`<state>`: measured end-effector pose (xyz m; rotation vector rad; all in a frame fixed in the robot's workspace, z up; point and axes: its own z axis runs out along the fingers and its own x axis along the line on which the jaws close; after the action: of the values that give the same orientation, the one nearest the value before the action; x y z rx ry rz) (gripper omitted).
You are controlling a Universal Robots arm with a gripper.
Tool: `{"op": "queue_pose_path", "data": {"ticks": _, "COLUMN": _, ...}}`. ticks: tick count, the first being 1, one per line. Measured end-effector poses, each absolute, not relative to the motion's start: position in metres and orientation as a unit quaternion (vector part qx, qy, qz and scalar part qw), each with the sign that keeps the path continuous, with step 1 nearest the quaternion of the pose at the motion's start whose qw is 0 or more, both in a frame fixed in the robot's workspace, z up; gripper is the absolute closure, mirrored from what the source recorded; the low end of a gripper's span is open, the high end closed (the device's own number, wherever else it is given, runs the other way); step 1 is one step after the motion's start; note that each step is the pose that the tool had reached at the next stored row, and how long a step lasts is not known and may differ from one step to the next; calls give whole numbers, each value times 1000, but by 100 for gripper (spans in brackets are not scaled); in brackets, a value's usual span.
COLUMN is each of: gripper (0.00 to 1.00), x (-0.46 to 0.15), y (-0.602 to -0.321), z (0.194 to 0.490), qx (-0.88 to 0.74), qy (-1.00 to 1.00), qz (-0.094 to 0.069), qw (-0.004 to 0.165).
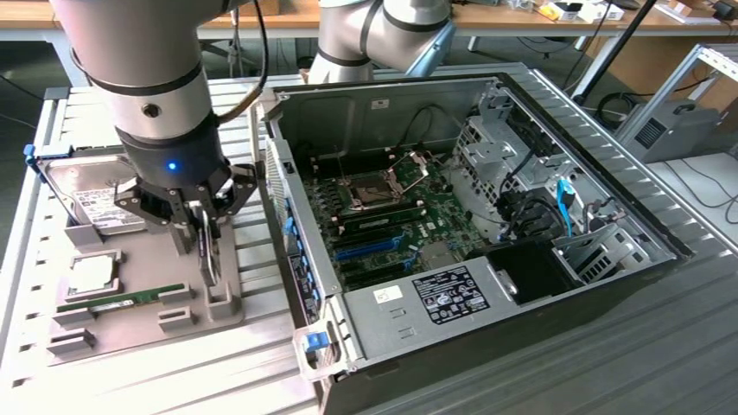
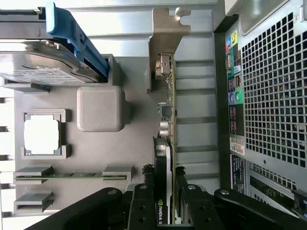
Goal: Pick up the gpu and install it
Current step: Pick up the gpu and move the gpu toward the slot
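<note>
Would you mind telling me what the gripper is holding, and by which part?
The gpu, pinched across its two faces at the cooler end, opposite the silver bracket.

Soft, even light from above washes the ribbed metal table (image 1: 231, 372), leaving faint shadows beneath the robot arm (image 1: 150, 86) and deeper shade inside the open computer case (image 1: 381, 95). Seen from the wrist, the white chip (image 2: 42, 135) burns out pale, the silver bracket (image 2: 165, 33) of the card (image 2: 169, 110) gleams, and the gripper (image 2: 166, 194) stands dark.
</note>
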<state>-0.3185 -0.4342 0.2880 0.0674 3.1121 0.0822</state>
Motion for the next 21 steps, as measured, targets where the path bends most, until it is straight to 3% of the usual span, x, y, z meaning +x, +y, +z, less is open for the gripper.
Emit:
{"op": "queue_pose_path", "data": {"ticks": 16, "gripper": 73, "x": -319, "y": -434, "z": 356, "qx": 22, "qy": 999, "qz": 26, "qw": 14}}
{"op": "queue_pose_path", "data": {"ticks": 21, "gripper": 73, "x": -319, "y": -434, "z": 390, "qx": 22, "qy": 999, "qz": 26, "qw": 14}}
